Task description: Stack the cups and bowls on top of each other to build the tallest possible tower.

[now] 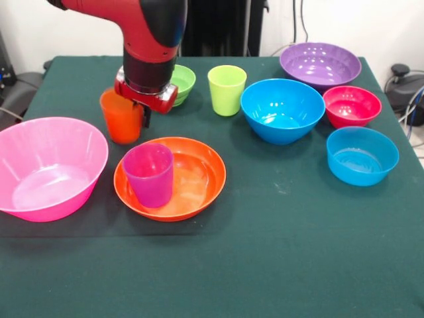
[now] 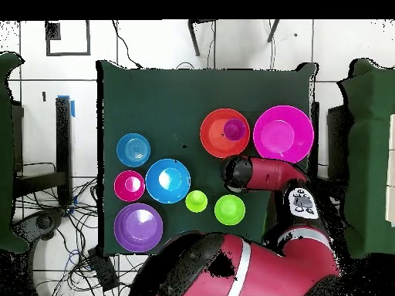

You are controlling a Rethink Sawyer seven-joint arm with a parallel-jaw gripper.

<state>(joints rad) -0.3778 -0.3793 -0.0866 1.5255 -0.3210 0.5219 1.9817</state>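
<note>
Here the claw [image 1: 144,111] sits over the orange cup [image 1: 122,119] at the desk's [image 1: 278,252] far left; whether it is clamped I cannot tell. The purple cup [image 1: 148,175] stands upright in the orange bowl [image 1: 195,179].

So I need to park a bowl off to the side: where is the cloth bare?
The widest bare patch is the table strip in front of the pink bowl, orange bowl and light blue bowl. A smaller gap lies between the orange bowl and the big blue bowl. It is crowded around the tool and orange cup.
</note>
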